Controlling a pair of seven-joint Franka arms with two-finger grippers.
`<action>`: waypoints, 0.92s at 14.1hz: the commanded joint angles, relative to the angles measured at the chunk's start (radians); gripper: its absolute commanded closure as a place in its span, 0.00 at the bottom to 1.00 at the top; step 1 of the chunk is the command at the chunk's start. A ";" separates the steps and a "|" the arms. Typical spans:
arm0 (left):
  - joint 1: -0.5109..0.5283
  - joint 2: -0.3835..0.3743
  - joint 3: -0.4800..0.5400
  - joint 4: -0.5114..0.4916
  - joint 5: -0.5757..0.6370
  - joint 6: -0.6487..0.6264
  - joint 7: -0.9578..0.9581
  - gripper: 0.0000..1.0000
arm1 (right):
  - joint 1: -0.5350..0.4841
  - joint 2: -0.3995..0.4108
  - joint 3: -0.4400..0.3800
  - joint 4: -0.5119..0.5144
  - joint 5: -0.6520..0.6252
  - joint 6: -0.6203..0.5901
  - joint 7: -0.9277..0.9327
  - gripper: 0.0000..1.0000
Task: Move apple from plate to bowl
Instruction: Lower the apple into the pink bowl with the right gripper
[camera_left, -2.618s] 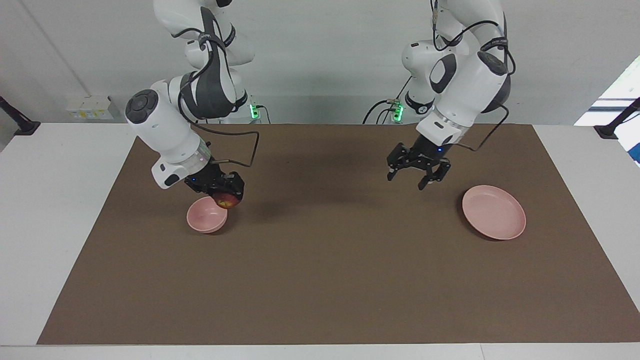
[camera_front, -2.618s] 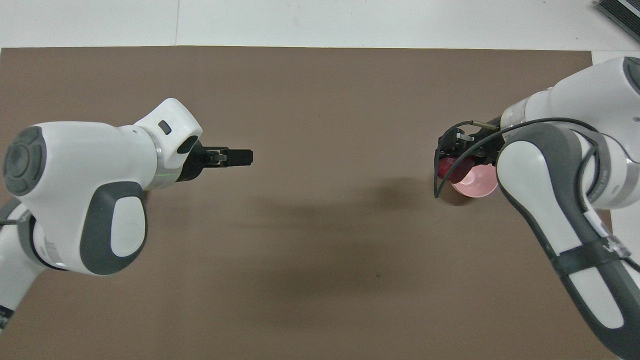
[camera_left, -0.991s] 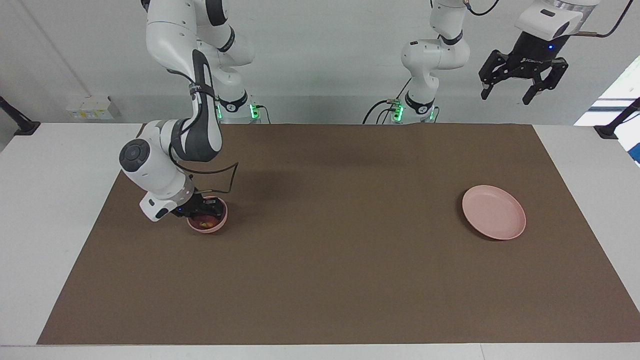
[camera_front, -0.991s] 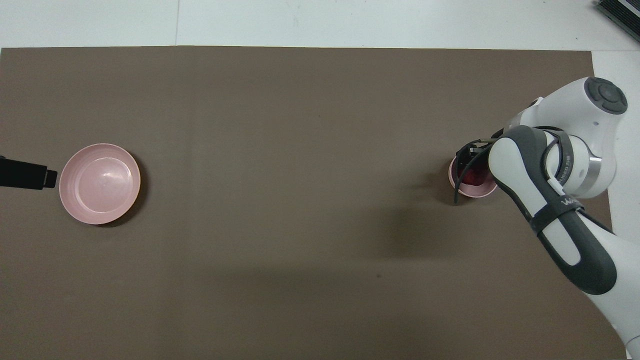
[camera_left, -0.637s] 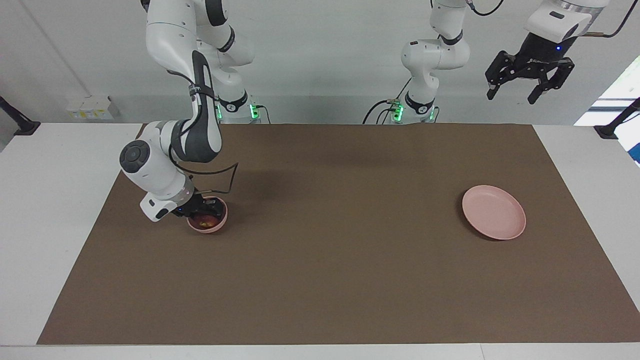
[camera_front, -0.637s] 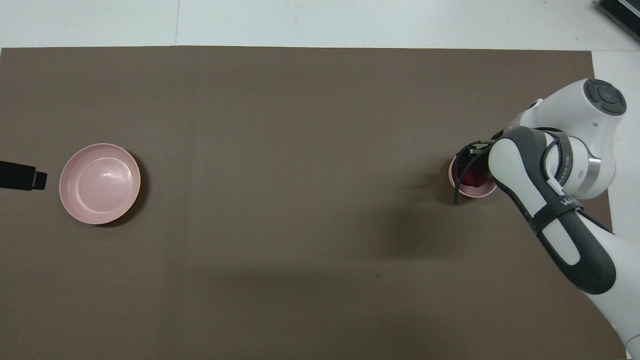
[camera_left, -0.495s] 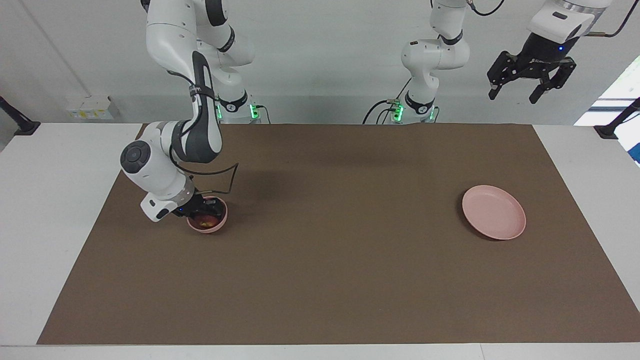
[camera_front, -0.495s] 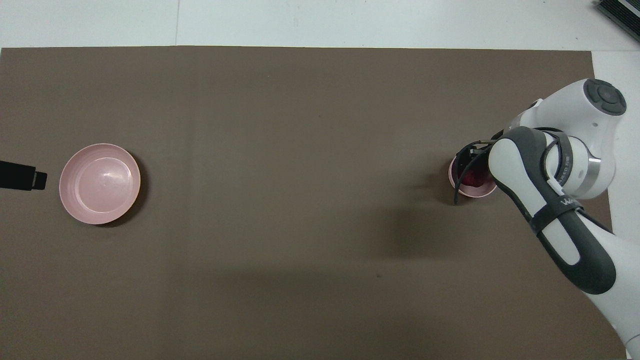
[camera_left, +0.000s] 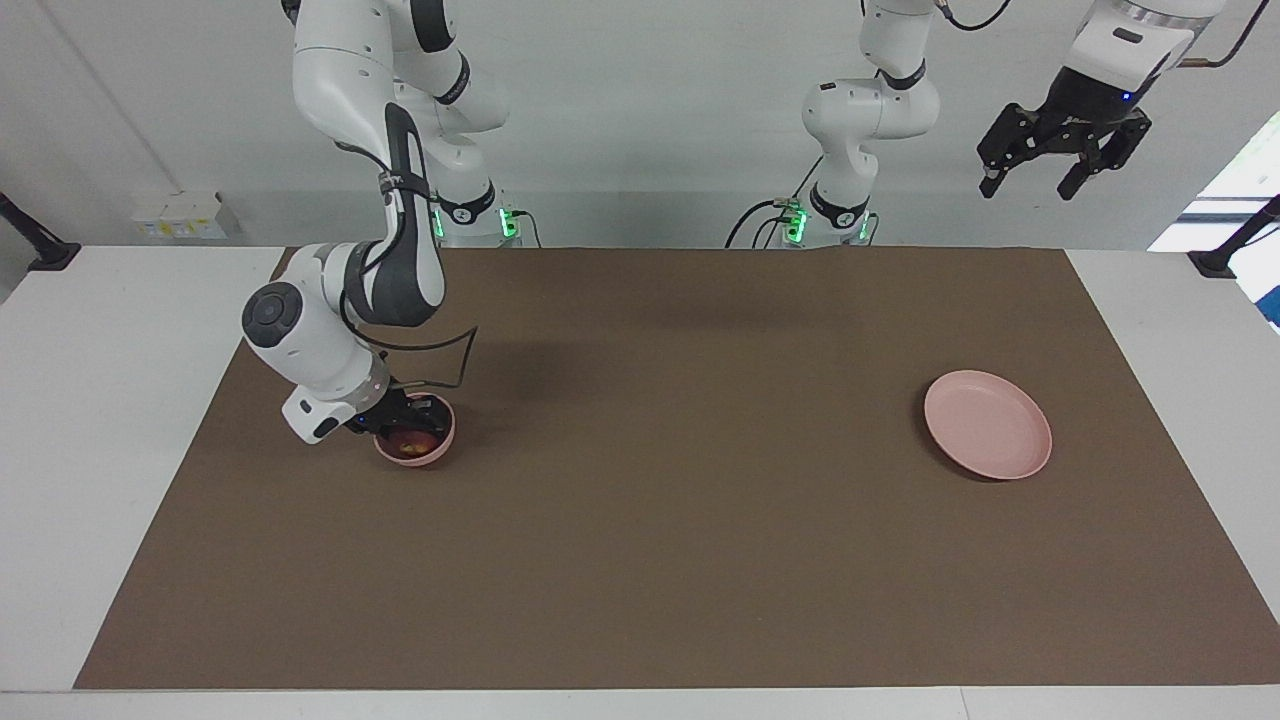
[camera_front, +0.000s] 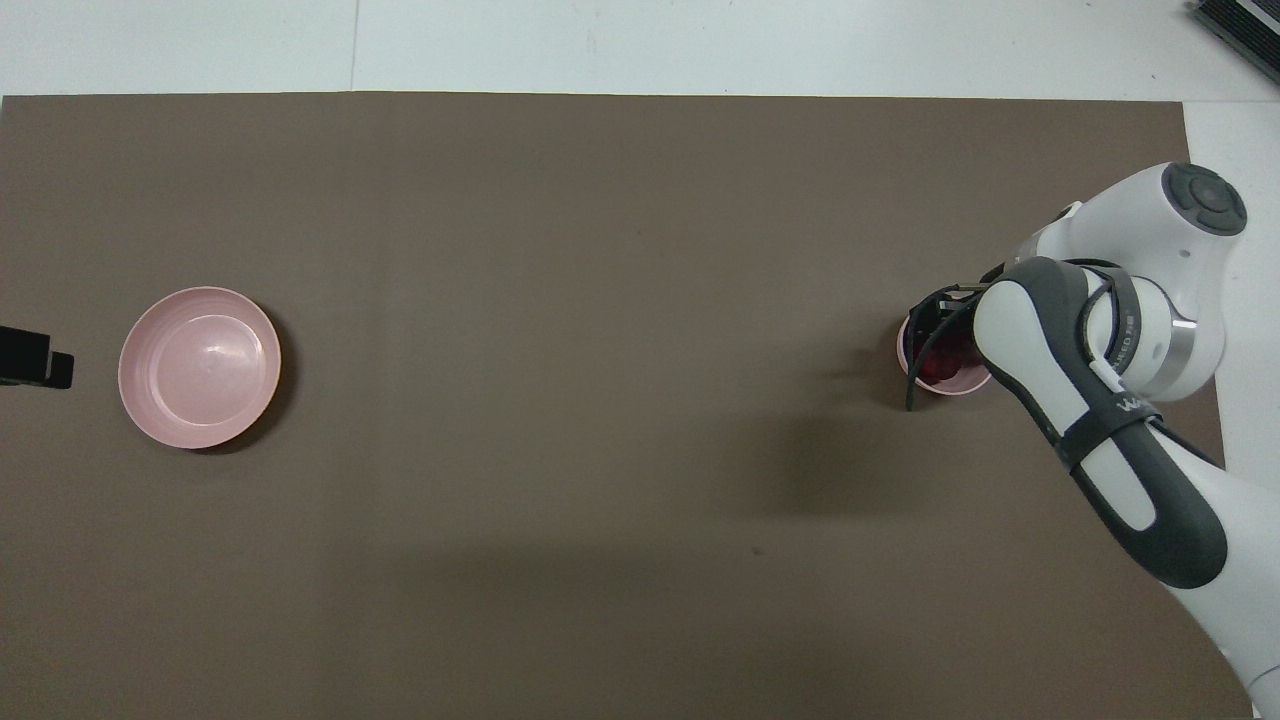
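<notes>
This is a robotics lab. Two white robot arms (camera_left: 370, 260) are mounted at a white worktop (camera_left: 120, 400) covered by a brown mat (camera_left: 650, 520), with cabling and green-lit connectors (camera_left: 510, 222) against a bare wall.

The brown mat (camera_left: 660, 520) on the counter (camera_left: 110, 420) lay bare between the bowl (camera_left: 436, 450) and the plate (camera_left: 988, 424), so a gripper could pass freely there, and the plate itself was open from above. The bowl's mouth was blocked: the right gripper (camera_left: 402, 424) sat down inside it around the apple (camera_left: 412, 441), with the right arm's wrist just beside the bowl's rim. The left gripper (camera_left: 1062, 150), jaws spread, hung high up toward the plate's end of the counter, well apart from it.
</notes>
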 joint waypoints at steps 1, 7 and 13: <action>0.006 -0.024 -0.004 -0.026 0.015 0.005 -0.010 0.00 | -0.011 -0.009 0.011 -0.017 -0.023 0.024 -0.014 0.06; 0.007 -0.025 -0.002 -0.027 0.015 0.013 -0.012 0.00 | -0.006 -0.018 0.009 0.015 -0.026 0.009 -0.014 0.00; -0.008 -0.025 -0.013 -0.028 0.007 0.013 -0.005 0.00 | 0.024 -0.107 0.006 0.084 -0.105 -0.072 -0.008 0.00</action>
